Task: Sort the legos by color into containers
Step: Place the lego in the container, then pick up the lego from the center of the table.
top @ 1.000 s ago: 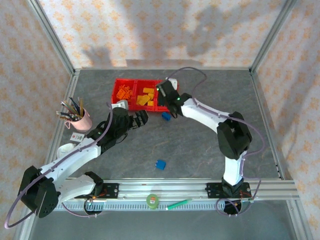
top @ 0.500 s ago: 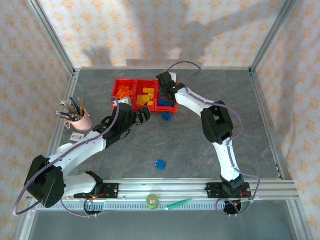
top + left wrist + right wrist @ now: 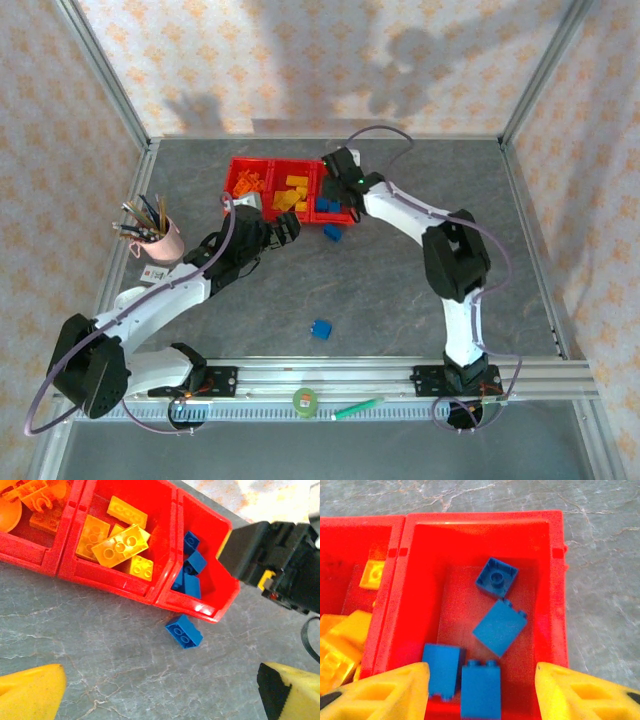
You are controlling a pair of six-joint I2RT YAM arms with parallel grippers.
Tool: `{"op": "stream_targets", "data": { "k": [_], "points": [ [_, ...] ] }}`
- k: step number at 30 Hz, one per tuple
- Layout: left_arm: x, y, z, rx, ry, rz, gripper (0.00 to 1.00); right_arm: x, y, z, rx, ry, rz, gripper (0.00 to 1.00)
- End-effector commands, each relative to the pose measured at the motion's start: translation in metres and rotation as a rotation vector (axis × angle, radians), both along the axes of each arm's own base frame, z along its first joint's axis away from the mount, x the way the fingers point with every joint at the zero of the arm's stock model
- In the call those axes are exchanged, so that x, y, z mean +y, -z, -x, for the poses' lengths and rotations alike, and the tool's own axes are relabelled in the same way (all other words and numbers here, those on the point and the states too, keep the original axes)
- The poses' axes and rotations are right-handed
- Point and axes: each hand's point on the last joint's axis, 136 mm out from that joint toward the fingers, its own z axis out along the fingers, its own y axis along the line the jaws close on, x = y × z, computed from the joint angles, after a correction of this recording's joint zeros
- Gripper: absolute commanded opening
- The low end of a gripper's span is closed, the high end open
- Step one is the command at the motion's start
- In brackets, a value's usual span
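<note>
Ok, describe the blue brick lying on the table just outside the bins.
The blue brick is a small glossy plastic block, lying on its side on the grey marbled table. It sits skewed just outside the near wall of the end bin that holds other blue bricks; whether it touches that wall is unclear. Nothing else touches it.

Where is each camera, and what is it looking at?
Top: high behind the arms, looking down on the table, bins, left gripper and right gripper.
Left wrist: on the left arm, facing the bins and a loose blue brick; its yellow fingers sit at the bottom corners.
Right wrist: straight above the blue bin; its fingers sit below.
Shared: all see the blue bin.
</note>
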Motion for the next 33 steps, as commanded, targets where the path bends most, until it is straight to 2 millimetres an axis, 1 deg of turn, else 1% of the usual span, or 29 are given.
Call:
{"op": "stream_targets", "data": {
  "k": [1, 4, 9, 13, 16, 19, 21, 27, 33],
  "points": [
    [0.000, -0.008, 0.006, -0.024, 0.018, 0.035, 0.99, 0.010, -0.008, 0.023, -0.016, -0.041, -0.034, 0.60],
    [0.000, -0.002, 0.015, -0.010, 0.025, 0.050, 0.99, 0.013, 0.005, 0.045, 0.014, -0.076, -0.015, 0.63],
    [-0.002, 0.008, 0.027, 0.006, 0.023, 0.083, 0.99, 0.020, 0.036, 0.075, 0.071, -0.142, 0.021, 0.68],
    [-0.007, 0.011, 0.034, 0.003, 0.019, 0.110, 0.99, 0.013, 0.058, 0.084, 0.105, -0.140, 0.080, 0.70],
    [-0.009, 0.016, 0.038, 0.008, 0.013, 0.117, 0.99, 0.009, 0.069, 0.084, 0.107, -0.143, 0.118, 0.70],
    [-0.011, 0.019, 0.038, 0.011, 0.009, 0.125, 0.99, 0.011, 0.077, 0.081, 0.116, -0.168, 0.151, 0.69],
    [-0.011, 0.020, 0.037, 0.014, 0.006, 0.124, 0.99, 0.012, 0.083, 0.078, 0.124, -0.175, 0.171, 0.66],
    [-0.011, 0.024, 0.036, 0.017, -0.007, 0.122, 0.99, 0.016, 0.090, 0.066, 0.108, -0.178, 0.211, 0.63],
    [-0.011, 0.026, 0.034, 0.020, -0.008, 0.116, 0.99, 0.021, 0.096, 0.056, 0.105, -0.183, 0.240, 0.57]
  ]
}}
